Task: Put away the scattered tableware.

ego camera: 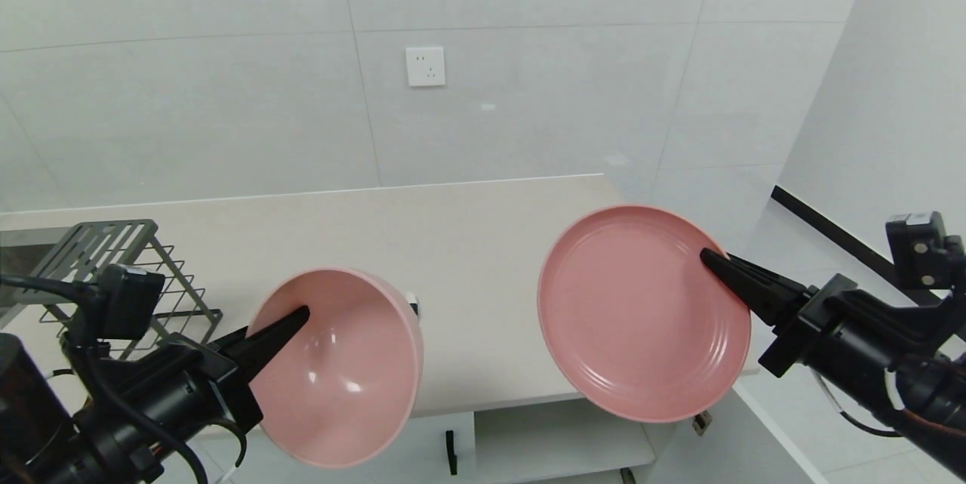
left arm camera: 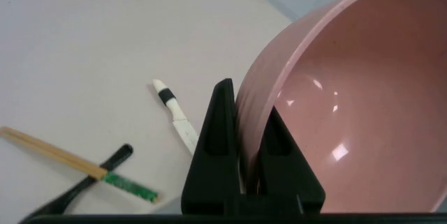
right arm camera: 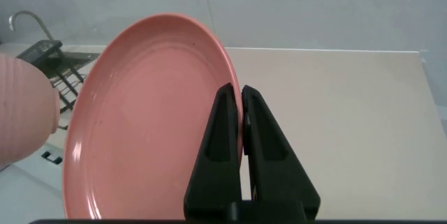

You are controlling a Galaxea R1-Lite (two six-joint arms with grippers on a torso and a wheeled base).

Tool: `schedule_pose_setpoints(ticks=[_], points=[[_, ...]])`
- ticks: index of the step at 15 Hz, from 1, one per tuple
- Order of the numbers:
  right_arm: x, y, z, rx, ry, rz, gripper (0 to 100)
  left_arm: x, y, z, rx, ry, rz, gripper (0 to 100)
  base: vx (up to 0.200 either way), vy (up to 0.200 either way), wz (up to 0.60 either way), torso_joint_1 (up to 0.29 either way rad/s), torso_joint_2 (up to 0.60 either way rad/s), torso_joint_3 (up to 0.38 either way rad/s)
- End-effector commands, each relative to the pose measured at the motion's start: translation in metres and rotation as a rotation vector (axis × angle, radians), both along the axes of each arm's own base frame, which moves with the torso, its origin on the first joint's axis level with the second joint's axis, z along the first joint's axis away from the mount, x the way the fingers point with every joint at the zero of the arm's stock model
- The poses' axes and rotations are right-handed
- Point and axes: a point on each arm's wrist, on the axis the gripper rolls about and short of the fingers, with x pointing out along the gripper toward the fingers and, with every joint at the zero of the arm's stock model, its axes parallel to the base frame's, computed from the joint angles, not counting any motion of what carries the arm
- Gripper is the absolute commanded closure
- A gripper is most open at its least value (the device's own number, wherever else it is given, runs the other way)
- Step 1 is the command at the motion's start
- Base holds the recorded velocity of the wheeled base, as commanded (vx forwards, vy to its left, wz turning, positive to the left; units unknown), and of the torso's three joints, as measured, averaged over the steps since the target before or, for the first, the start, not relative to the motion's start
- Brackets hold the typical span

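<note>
My left gripper [ego camera: 298, 315] is shut on the rim of a pink bowl [ego camera: 339, 367], held tilted on its side above the counter's front edge; its fingers [left arm camera: 222, 123] pinch the bowl [left arm camera: 349, 105] wall. At the right, my right gripper [ego camera: 709, 256] is shut on the rim of a pink plate [ego camera: 641, 314], lifted and tilted beyond the counter's right front corner. The plate [right arm camera: 147, 112] stands nearly on edge between the fingers [right arm camera: 225, 123]. On the counter under the bowl lie wooden chopsticks [left arm camera: 66, 160], a black-handled utensil [left arm camera: 84, 185] and a white utensil [left arm camera: 176, 116].
A dark wire dish rack [ego camera: 113, 265] stands at the counter's left, with a sink tap [right arm camera: 21, 20] beyond it. The beige counter [ego camera: 453, 242] ends in a right edge near the plate. A tiled wall with a socket [ego camera: 425, 66] rises behind.
</note>
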Motion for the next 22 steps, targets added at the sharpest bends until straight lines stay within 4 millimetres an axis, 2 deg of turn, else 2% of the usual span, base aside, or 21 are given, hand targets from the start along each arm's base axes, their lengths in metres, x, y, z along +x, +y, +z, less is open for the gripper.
schedule_pose_setpoints(ticks=[1,3,6,9,15,22], points=[[-0.0002,0.0006,0.0008,0.002,-0.005,0.004,100,0.0006,-0.0004,-0.0014,0.005,0.009,-0.002,100,-0.2,0.0,0.0,-0.017,0.0,0.007],[-0.0006,0.0008,0.0011,0.003,-0.006,0.005,100,0.0007,-0.0005,-0.0018,0.005,0.012,-0.002,100,-0.2,0.0,0.0,-0.01,0.0,0.007],[-0.0006,0.0008,0.0005,0.001,-0.003,0.005,100,0.0,-0.0015,-0.0019,0.007,0.013,-0.01,100,0.0,0.0,0.0,0.0,0.0,0.0],[-0.0007,0.0004,0.0003,0.001,-0.002,0.004,100,-0.0004,-0.0016,-0.0014,0.005,0.01,-0.012,100,0.0,0.2,0.0,0.004,0.0,0.007],[-0.0019,-0.0006,-0.0021,-0.031,-0.009,0.0,100,0.0,-0.0017,-0.0034,0.048,0.004,-0.014,100,0.0,0.0,0.0,0.0,0.0,0.0],[-0.0026,-0.001,-0.0035,-0.036,-0.003,0.0,100,0.0001,-0.0015,-0.0049,0.055,0.016,-0.014,100,0.0,0.0,0.0,-0.168,0.34,0.164]])
